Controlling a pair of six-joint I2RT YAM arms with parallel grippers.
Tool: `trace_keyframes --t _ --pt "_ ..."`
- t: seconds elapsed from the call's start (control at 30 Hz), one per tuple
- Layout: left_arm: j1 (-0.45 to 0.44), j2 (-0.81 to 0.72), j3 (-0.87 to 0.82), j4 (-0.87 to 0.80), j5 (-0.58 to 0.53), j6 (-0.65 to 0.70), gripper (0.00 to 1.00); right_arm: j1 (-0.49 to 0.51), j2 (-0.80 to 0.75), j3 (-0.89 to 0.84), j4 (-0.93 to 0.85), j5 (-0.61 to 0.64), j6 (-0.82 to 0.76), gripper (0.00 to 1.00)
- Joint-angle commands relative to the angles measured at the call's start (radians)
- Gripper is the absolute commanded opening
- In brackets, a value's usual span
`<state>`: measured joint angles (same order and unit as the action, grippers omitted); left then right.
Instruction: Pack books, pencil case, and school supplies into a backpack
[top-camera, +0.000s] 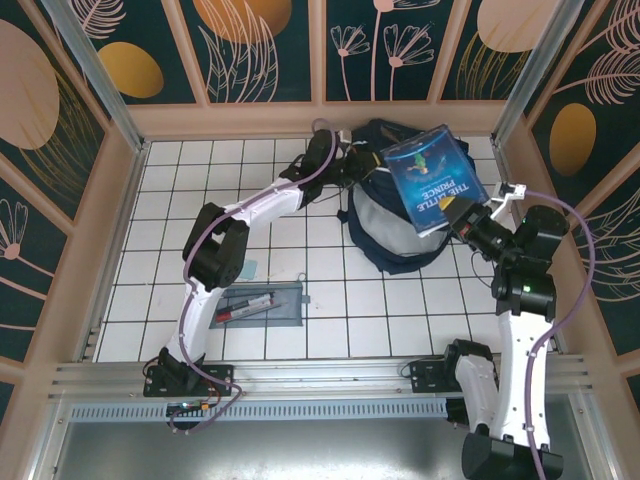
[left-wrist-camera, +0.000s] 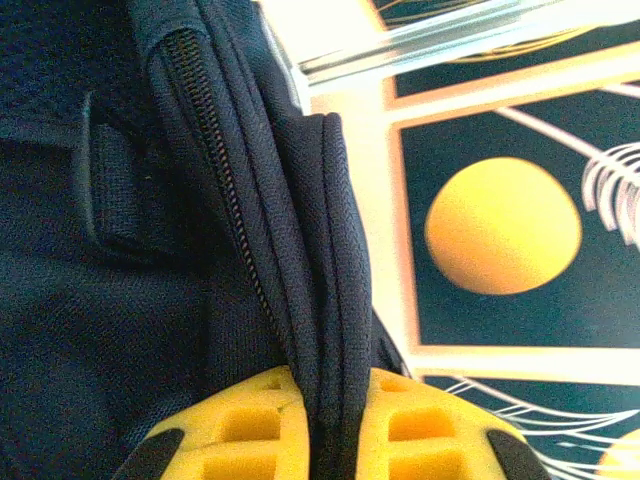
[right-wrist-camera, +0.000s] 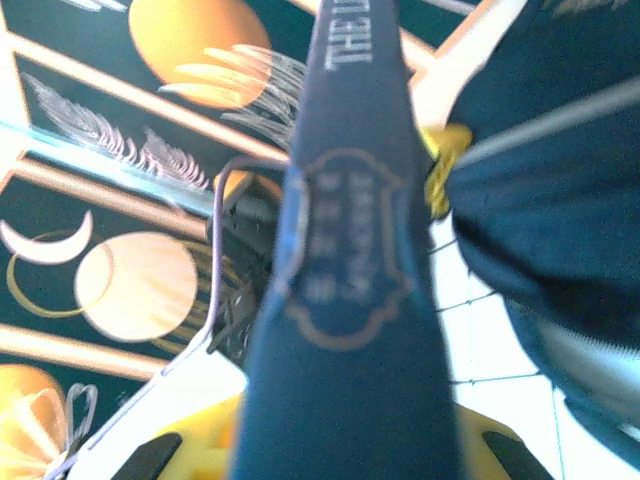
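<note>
Left gripper: you have it pinched shut on the backpack zip edge, by the far edge of the tabletop, apparently to hold the mouth open.
Right gripper: clamped on the book, poised over that mouth.
Pencil case: waits by the near edge.

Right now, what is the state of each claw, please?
Left claw: closed, pinching a fabric fold of the backpack.
Right claw: closed, holding the book.
</note>
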<state>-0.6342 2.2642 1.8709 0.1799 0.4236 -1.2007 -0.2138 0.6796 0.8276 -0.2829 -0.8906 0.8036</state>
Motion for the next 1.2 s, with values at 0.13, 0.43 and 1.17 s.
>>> trace_keyframes --t 0.13,0.43,1.17 --pt "0.017 0.006 0.157 0.244 -0.054 -0.165 0.00 0.069 -0.162 -0.221 0.207 -0.189 0.210 0.00" --pt "0.027 -0.004 0.125 0.286 -0.077 -0.212 0.00 0.283 -0.168 -0.459 0.298 -0.086 0.248 0.00" --pt "0.042 -0.174 -0.203 0.512 -0.067 -0.344 0.00 0.127 0.086 -0.671 0.940 0.163 0.290 0.00"
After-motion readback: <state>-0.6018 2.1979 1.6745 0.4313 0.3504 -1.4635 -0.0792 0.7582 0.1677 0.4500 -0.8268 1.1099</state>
